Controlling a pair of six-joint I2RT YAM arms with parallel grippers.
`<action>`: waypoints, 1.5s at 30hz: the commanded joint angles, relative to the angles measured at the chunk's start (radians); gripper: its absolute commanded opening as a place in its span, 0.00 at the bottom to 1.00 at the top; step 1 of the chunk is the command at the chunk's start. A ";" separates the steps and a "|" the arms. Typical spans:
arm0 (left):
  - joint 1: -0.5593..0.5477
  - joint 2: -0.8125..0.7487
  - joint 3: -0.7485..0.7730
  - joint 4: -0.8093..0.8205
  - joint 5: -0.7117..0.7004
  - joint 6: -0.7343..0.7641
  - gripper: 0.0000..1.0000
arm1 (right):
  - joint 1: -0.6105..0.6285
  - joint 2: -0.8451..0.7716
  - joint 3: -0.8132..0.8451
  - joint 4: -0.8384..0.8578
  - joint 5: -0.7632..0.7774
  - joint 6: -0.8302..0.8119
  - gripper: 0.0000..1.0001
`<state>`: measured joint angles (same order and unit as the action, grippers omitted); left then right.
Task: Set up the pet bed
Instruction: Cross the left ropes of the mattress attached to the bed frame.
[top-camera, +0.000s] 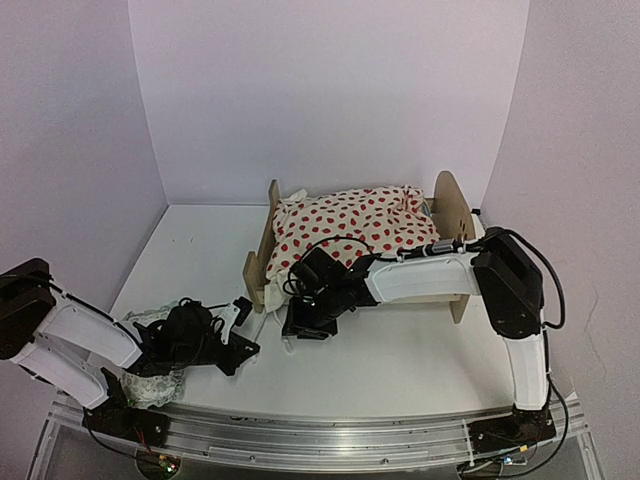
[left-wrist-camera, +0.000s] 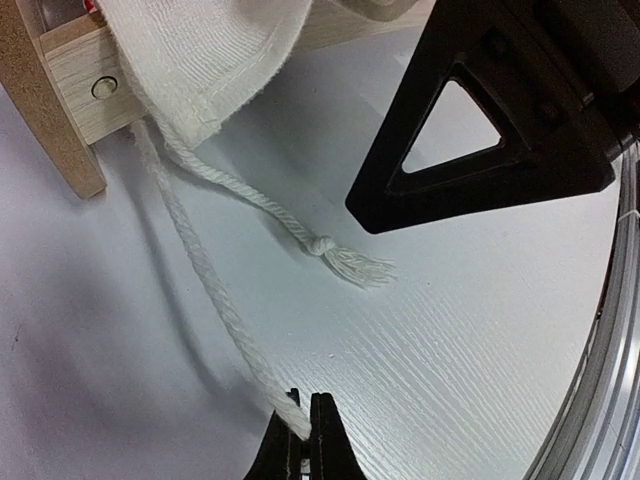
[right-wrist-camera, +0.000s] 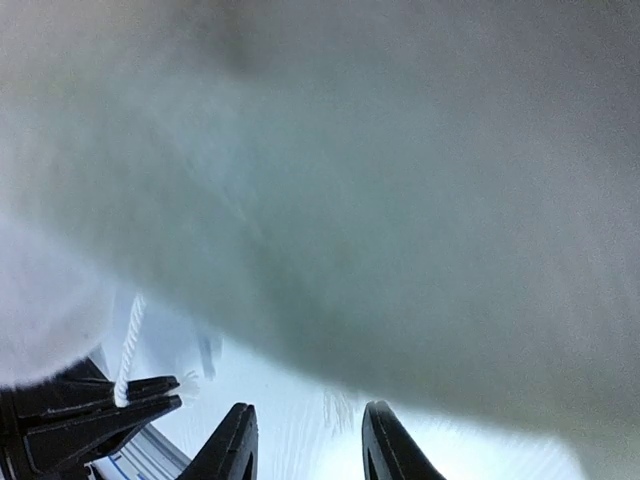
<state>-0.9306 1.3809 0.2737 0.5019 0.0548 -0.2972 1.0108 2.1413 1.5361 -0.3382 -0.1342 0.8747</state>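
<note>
Blanket-tidying step I think: pet bed (top-camera: 452, 210) sits far-middle under the dotted blanket (top-camera: 355, 225), left gripper (left-wrist-camera: 308, 430) is clamped on its cord (left-wrist-camera: 215, 300), right gripper (right-wrist-camera: 305, 430) is half-open and empty, next needs to move left to the cord.

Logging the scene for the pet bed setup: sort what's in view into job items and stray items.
Job:
pet bed
red-dotted blanket draped over it
white cord hanging from the blanket, pinched in the left hand

Lying about:
crumpled pale patterned cloth by the left arm's base
</note>
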 joint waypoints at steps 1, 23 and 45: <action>-0.002 0.019 0.026 0.026 0.020 -0.029 0.00 | 0.014 0.083 0.055 -0.026 -0.027 -0.013 0.35; -0.002 0.008 0.073 -0.029 0.032 -0.074 0.00 | 0.068 0.121 0.208 -0.008 -0.169 -0.016 0.17; -0.002 0.228 0.238 -0.188 0.024 -0.152 0.00 | 0.053 -0.214 -0.033 -0.317 0.185 -0.173 0.52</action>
<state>-0.9306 1.5956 0.4717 0.3860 0.0999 -0.4156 1.0611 1.9115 1.5004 -0.6251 0.0599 0.6844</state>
